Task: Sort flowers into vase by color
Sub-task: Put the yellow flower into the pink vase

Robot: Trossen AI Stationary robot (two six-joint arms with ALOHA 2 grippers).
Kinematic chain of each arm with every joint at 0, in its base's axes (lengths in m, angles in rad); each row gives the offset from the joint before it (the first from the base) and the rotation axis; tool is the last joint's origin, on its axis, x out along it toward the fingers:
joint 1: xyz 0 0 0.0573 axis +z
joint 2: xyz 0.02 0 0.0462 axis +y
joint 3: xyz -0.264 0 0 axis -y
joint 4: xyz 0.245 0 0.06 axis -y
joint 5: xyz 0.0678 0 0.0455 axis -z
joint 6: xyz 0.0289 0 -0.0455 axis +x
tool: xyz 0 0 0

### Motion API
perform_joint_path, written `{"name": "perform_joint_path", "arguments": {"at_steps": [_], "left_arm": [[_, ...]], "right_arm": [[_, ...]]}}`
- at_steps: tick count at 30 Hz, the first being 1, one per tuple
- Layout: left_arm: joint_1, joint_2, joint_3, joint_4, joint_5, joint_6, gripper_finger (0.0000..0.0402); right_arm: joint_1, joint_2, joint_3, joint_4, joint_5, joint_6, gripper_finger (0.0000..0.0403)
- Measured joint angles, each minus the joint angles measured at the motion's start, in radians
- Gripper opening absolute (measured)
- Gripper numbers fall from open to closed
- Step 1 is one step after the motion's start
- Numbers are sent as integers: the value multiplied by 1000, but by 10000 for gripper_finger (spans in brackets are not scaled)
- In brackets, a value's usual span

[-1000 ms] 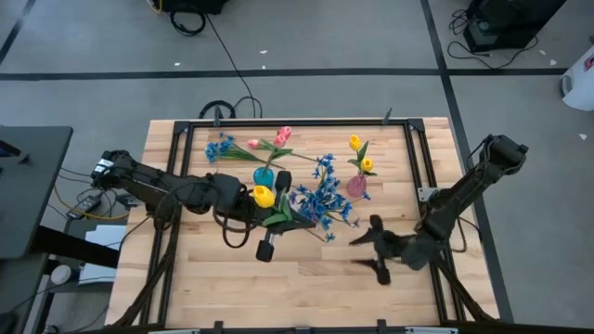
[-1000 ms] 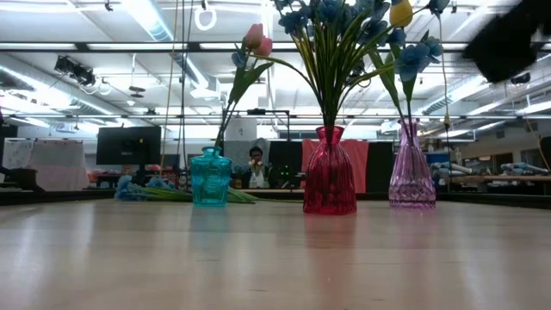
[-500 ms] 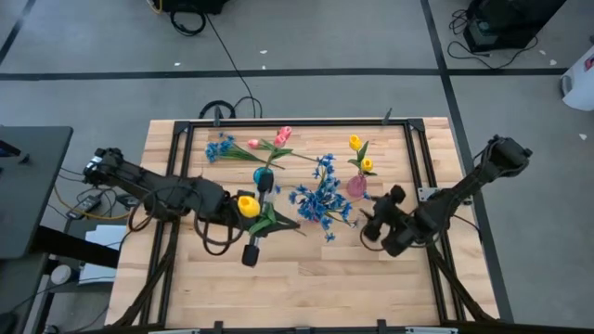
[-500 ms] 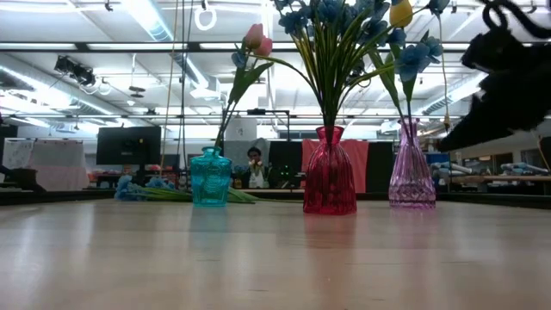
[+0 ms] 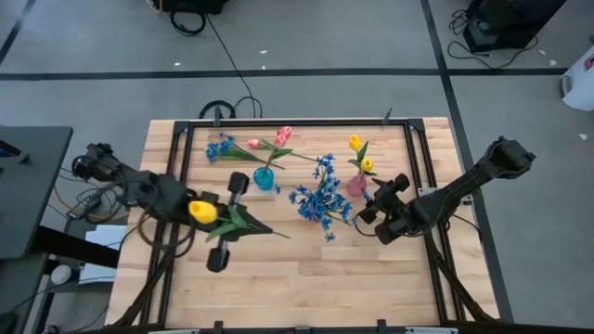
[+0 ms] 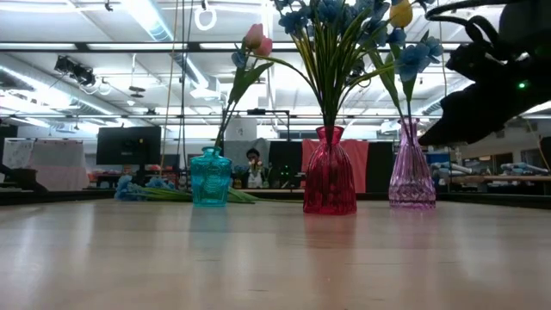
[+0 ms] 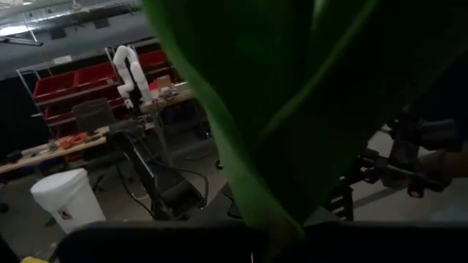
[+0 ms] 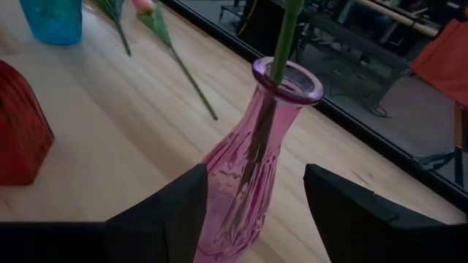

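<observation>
Two grippers worked: your left gripper (image 5: 212,215) clamped a yellow tulip (image 5: 201,211) at frame left for sorting; your right gripper (image 5: 382,199), jaws apart, neared the pink vase (image 8: 245,175).

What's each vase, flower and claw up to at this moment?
Left claw: shut on a yellow tulip, above the table's left side.
Right claw: open, close to the pink vase.
Pink vase: upright, holding yellow tulips.
Red vase: upright, holding blue sprays.
Teal vase: upright, pink tulip inside.
Blue spray: lying on the table.
</observation>
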Motion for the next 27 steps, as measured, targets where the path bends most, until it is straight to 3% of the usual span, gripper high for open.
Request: {"name": "perform_joint_path", "arguments": {"at_steps": [6,12,19,27], "left_arm": [[-1,-57,0,-29,-21,6,10],[-1,-79,0,-28,-20,12,10],[-2,-79,0,-62,-22,5,11],[-4,-79,0,-65,-25,-17,11]], "right_arm": [[-37,-68,0,72,-9,-115,232],[-161,-140,0,227,-148,-366,231],[-279,-143,-1,297,-254,-465,229],[-425,-148,-115,691,-453,-672,227]]}}
